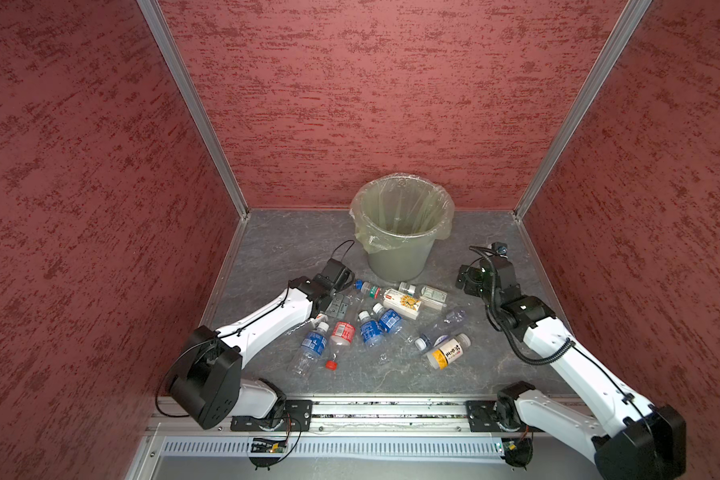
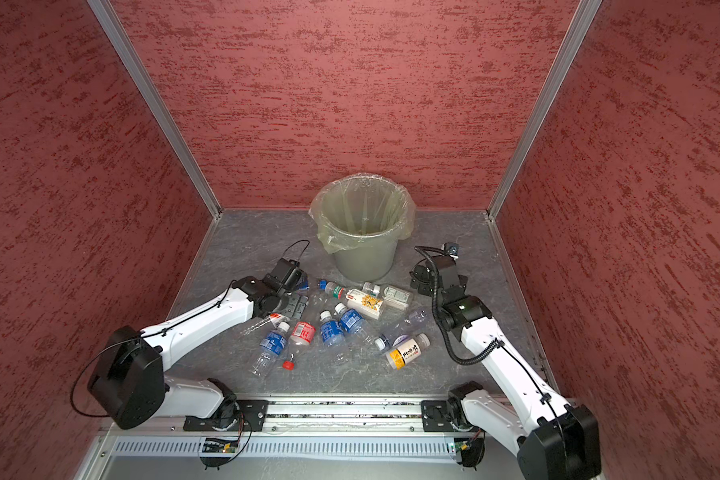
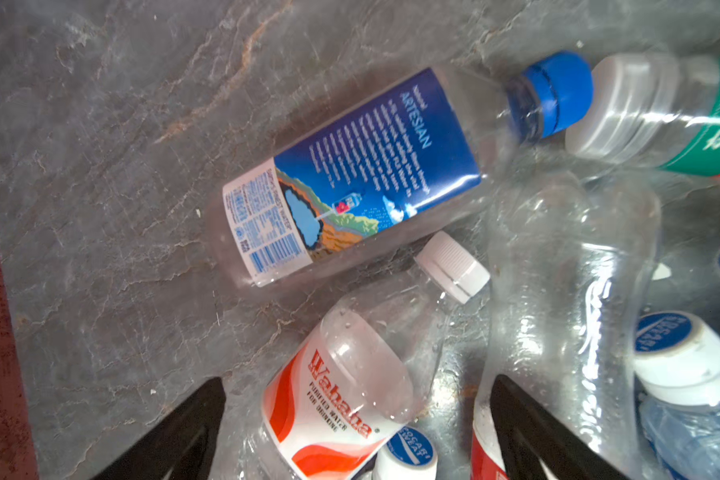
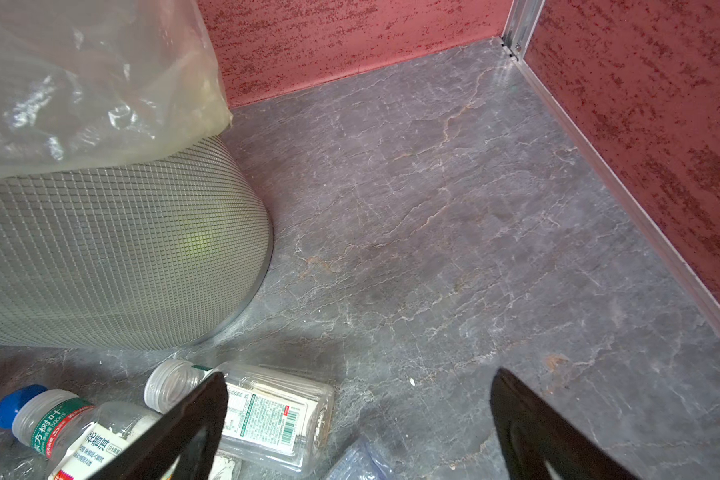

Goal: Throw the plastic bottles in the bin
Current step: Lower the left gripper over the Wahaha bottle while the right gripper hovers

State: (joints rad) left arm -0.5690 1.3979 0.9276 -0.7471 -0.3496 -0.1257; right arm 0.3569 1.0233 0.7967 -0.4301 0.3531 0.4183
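While the bin [image 1: 395, 257] stands at the far edge of the tabletop [image 1: 275, 249], the left gripper [image 3: 358, 384] and the right gripper [image 4: 360, 376] both show jaws spread wide, holding nothing, left above and right just beside the plastic bottles [image 1: 371, 328] strewn mid-tabletop.

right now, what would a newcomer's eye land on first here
First the heap of plastic bottles lying in the middle of the grey table. Behind it, near the back wall, stands the bin with its clear bag liner, seemingly empty. The left gripper hangs open over the heap's left edge.
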